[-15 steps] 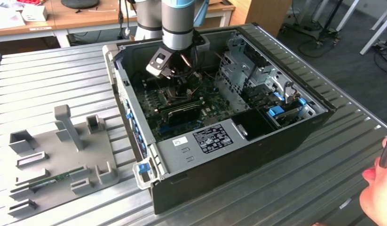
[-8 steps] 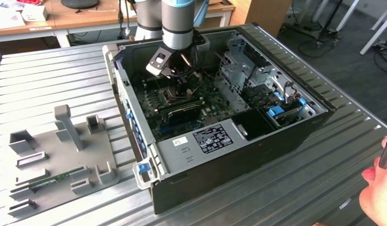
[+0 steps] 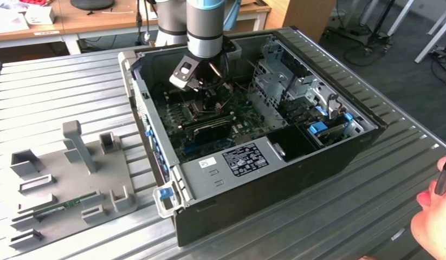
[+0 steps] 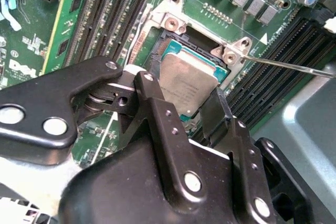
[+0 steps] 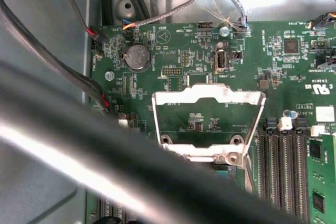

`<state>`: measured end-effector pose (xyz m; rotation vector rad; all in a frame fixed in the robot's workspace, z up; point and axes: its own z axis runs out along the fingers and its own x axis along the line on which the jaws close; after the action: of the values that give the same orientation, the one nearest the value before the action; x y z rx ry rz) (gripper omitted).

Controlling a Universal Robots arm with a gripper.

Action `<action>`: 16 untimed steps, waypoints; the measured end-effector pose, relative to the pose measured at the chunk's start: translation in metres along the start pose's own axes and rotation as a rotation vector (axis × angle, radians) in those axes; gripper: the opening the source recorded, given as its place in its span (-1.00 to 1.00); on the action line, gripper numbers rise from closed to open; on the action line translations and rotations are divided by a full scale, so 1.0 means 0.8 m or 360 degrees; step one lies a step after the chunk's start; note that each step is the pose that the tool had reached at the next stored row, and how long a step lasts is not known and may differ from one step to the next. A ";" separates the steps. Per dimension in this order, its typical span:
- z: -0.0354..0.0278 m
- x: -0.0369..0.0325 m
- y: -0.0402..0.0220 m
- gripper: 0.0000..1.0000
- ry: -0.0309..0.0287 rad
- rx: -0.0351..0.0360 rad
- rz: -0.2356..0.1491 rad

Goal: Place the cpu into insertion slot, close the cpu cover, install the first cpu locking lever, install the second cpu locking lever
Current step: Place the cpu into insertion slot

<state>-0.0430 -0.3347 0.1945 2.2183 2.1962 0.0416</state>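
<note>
In the second wrist view the cpu, a small square chip with a dull metal top, sits slightly tilted right over the insertion slot. My gripper is shut on it, one black finger against each side edge. The slot's dark inside and silver rim show beyond the chip. A thin silver locking lever sticks out to one side. In the first wrist view the cpu cover stands swung open, with green board visible through its window. In the exterior view the gripper reaches down into the open computer case onto the motherboard.
The computer case lies open on a slatted metal table. Long black memory slots flank the socket, and a metal drive cage stands beside the board. A grey fixture plate lies at the exterior view's left. A person's hand shows at its lower right.
</note>
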 end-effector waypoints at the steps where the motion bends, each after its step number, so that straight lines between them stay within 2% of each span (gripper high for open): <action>1: 0.0003 -0.0002 0.0000 0.08 0.00002 0.0000 -0.0006; 16: 0.0026 -0.0012 0.0000 0.08 0.00004 0.0000 -0.0022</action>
<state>-0.0430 -0.3356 0.1924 2.2035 2.2114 0.0415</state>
